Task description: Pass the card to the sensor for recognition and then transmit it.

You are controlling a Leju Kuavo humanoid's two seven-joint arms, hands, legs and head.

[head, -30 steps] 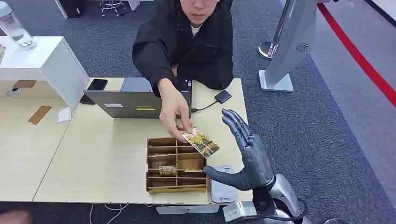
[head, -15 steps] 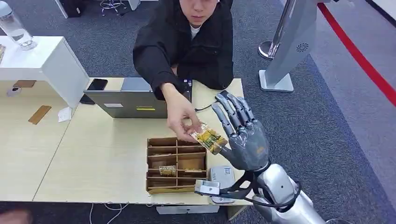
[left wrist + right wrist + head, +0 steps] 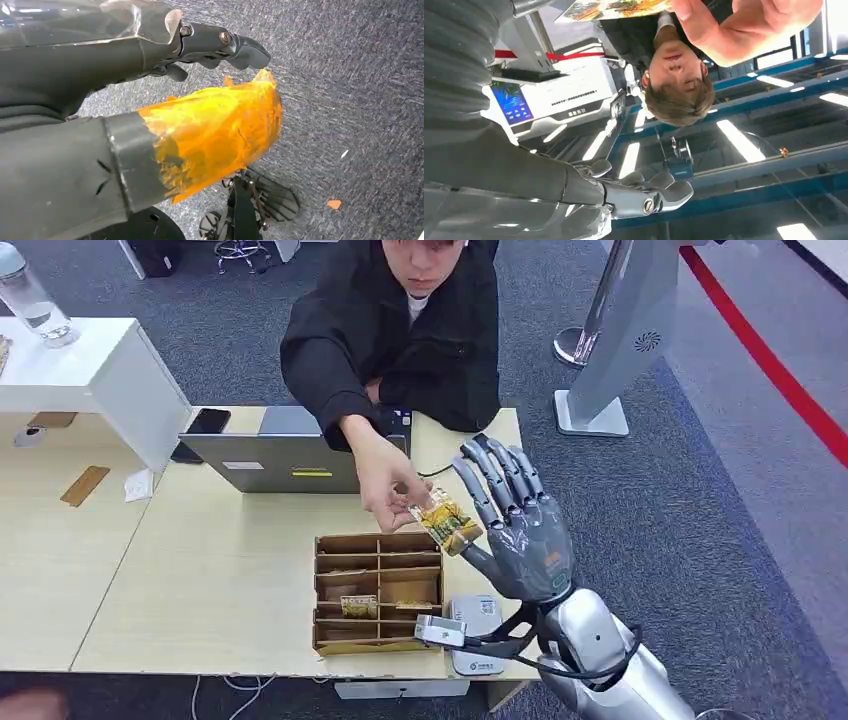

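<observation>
Yellow-printed card (image 3: 447,523) sits pinched in the person's hand (image 3: 390,488), its edge at the thumb tip of the right hand (image 3: 520,535), whose fingers are spread and grip nothing; released before they curl, it could drop toward the wooden tray (image 3: 378,592)

- A laptop (image 3: 290,455) stands open at the desk's (image 3: 210,580) far edge.
- A black phone (image 3: 208,421) lies behind it, near its left corner.
- A wooden organiser (image 3: 378,592) sits at the near edge.
- A bottle (image 3: 30,300) stands on the white side table (image 3: 90,365).
- A person (image 3: 400,320) sits behind the desk.
</observation>
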